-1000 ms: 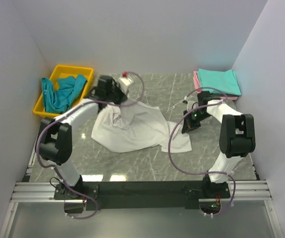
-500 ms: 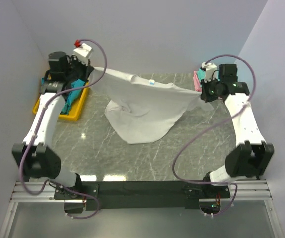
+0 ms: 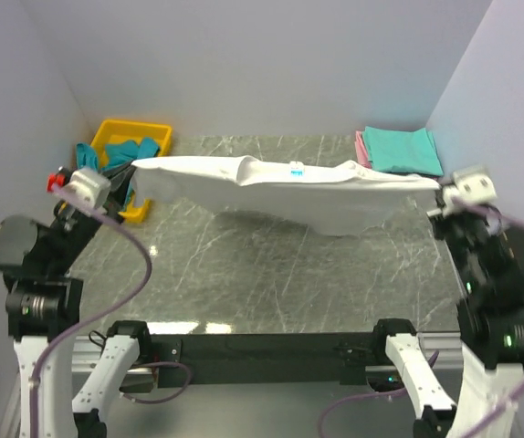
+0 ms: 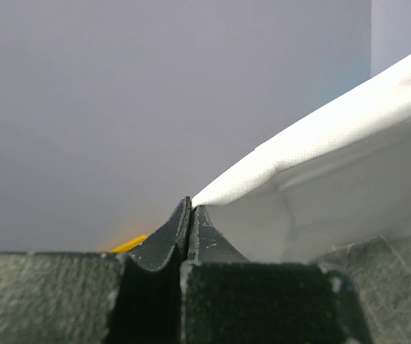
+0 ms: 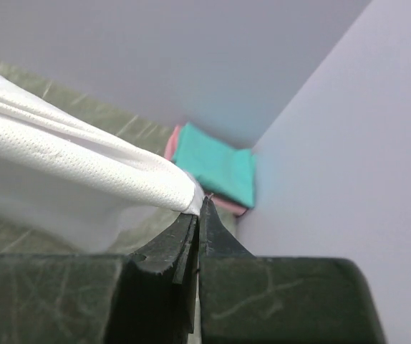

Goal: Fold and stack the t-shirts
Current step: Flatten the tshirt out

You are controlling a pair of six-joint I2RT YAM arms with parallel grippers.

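Spreading big soft white cotton t-shirt (image 3: 280, 187) | pinched at both ends by left claw (image 4: 191, 206), right claw (image 5: 200, 204) | lower slowly, level, flat.

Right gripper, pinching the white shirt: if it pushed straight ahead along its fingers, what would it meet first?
Beyond the white t-shirt pinched in the right gripper, likely the back wall; depth is unclear.

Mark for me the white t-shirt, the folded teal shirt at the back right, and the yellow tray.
white t-shirt (image 3: 326, 199): top view, on the sagging middle of the cloth.
folded teal shirt (image 3: 406, 149): top view, centre of its top face.
yellow tray (image 3: 140, 126): top view, on its far rim.
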